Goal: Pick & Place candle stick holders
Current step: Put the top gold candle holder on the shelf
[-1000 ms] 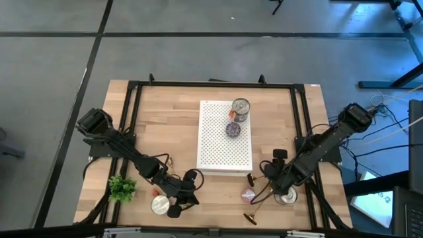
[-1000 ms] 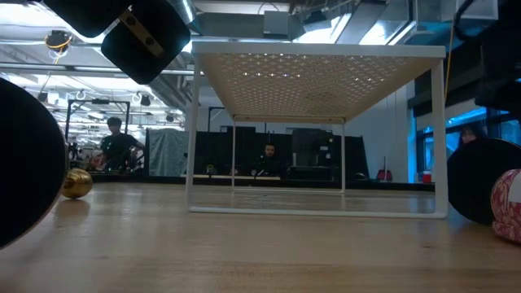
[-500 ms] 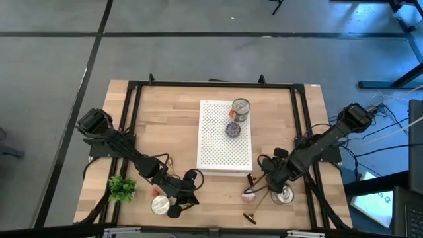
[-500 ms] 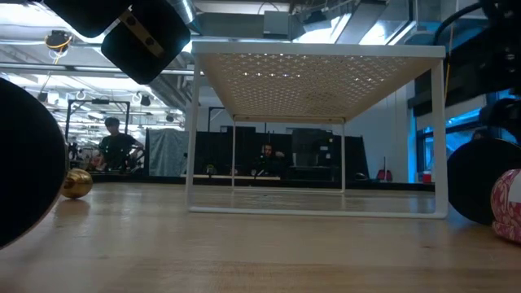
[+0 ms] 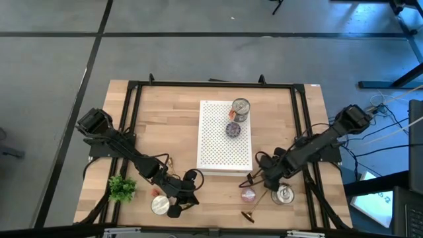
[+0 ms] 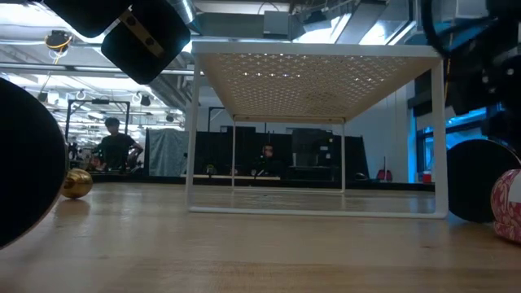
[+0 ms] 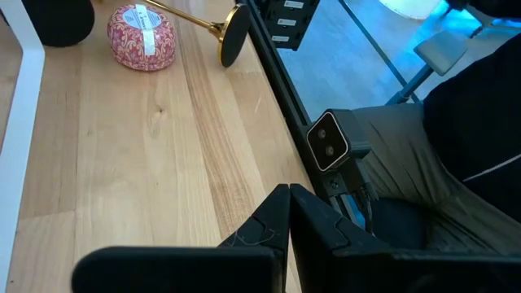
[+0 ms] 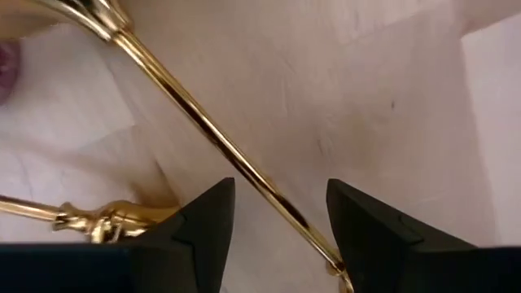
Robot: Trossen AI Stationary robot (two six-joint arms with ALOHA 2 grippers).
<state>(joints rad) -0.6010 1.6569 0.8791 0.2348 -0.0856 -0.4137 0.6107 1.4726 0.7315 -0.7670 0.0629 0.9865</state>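
Moving in from the counter's right edge, the right gripper (image 5: 254, 180) now hovers near the front edge, fingers (image 8: 207, 216) parted on either side of a candle stick holder's (image 8: 203, 122) thin brass stem, not yet clamped. Stiff, light and slick, it looks best pinched mid-stem. Another holder (image 5: 254, 210) lies nearer the front edge. The left gripper (image 5: 177, 206), clenched empty, waits at the front-left.
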